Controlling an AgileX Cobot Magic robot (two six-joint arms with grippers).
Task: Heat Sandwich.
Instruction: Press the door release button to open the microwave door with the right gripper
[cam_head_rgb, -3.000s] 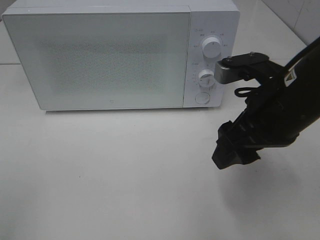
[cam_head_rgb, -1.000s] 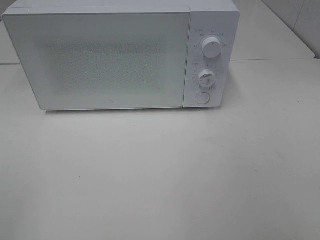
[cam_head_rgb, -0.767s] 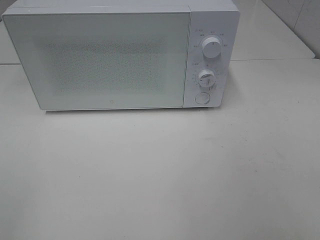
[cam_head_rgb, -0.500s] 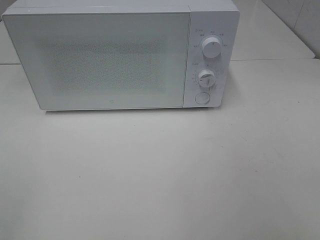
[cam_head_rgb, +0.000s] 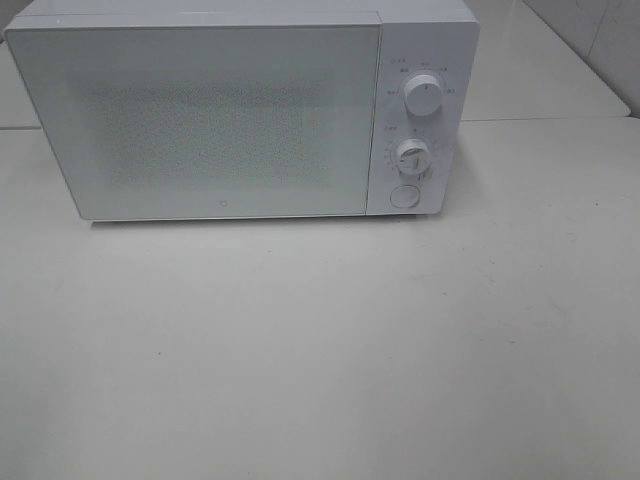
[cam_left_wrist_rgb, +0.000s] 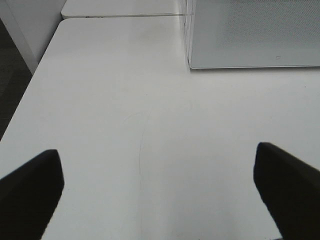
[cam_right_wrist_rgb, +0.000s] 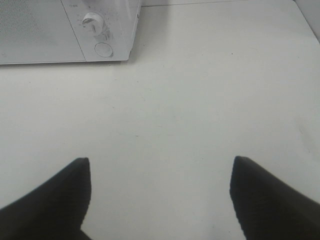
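hanging over the near part of the white table (cam_head_rgb: 300, 370), the left gripper (cam_left_wrist_rgb: 156, 150) has its two dark fingers (cam_left_wrist_rgb: 30, 192) spread wide and released, with only tabletop between them. a faint curved scratch (cam_left_wrist_rgb: 141, 145) runs across the surface just ahead of it, and the table's left edge (cam_left_wrist_rgb: 30, 85) shows beside it with dark floor beyond. the right gripper (cam_right_wrist_rgb: 160, 160) hangs over the near part of the table too, its fingers (cam_right_wrist_rgb: 50, 200) likewise parted and unclenched, holding nothing, with pale tabletop showing in the gap.

further on, the middle of the table is a plain off-white stretch with a few small specks. at the far edge stands a white microwave (cam_head_rgb: 240, 110), set square to the table with its front facing the near edge. its wide door (cam_head_rgb: 200, 120) is shut, and its dotted, frosted panel lets nothing inside be made out. the control panel sits at the microwave's right end: an upper knob (cam_head_rgb: 424, 96), a lower knob (cam_head_rgb: 412, 156) under it, and a round button (cam_head_rgb: 403, 196) at the bottom. the left wrist view catches the door's lower left corner, while the right wrist view catches the lower knob and button.

where the sandwich is cannot be told from these views.

behind the microwave a seam marks a second table (cam_head_rgb: 540, 70) butted against the first.
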